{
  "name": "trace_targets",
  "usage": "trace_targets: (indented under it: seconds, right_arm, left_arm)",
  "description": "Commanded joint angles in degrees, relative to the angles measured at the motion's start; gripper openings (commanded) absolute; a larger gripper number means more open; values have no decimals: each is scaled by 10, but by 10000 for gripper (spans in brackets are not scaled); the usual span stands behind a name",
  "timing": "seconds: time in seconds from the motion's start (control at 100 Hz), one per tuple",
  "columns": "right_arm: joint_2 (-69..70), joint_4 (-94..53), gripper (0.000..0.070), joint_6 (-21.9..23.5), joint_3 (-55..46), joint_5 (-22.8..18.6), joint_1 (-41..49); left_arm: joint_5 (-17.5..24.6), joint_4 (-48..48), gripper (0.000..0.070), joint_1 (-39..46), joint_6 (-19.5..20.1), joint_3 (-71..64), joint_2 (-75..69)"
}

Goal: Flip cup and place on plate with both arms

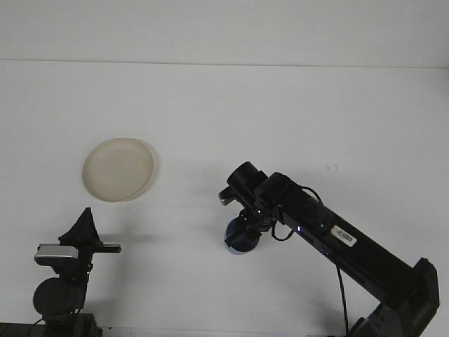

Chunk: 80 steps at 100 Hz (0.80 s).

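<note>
Right gripper [242,232] clamped on blue cup [238,241] low over the white table [280,112], well right of the cream plate [118,169]; left gripper [84,223] parked near-left, finger spacing unreadable.

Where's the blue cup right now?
In the front view, the blue cup sits just right of centre on the table, under the right pincer, well right of the plate.

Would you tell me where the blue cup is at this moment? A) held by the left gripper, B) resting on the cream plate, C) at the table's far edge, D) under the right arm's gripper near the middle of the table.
D: the blue cup sits beneath the right gripper near mid-table, well apart from the cream plate and the left gripper.
</note>
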Motion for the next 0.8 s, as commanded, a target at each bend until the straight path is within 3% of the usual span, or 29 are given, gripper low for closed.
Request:
trace_targets:
  seconds: [0.0, 0.26, 0.45, 0.56, 0.7, 0.79]
  right_arm:
    - [21, -1, 2, -12, 15, 4, 5]
    - [45, 1, 7, -23, 15, 12, 5]
    - [46, 4, 113, -24, 15, 12, 9]
    - [46, 4, 194, -23, 15, 12, 10]
    - [44, 4, 416, -19, 15, 11, 10]
    - [41, 3, 494, -17, 20, 12, 10]
  left_arm:
    - [0, 5, 12, 1, 1, -11, 0]
    - [0, 5, 12, 0, 1, -11, 0]
    - [0, 5, 12, 1, 1, -11, 0]
    - [0, 5, 12, 1, 1, -11, 0]
    - [0, 5, 12, 0, 1, -11, 0]
    - [0, 5, 12, 0, 1, -11, 0]
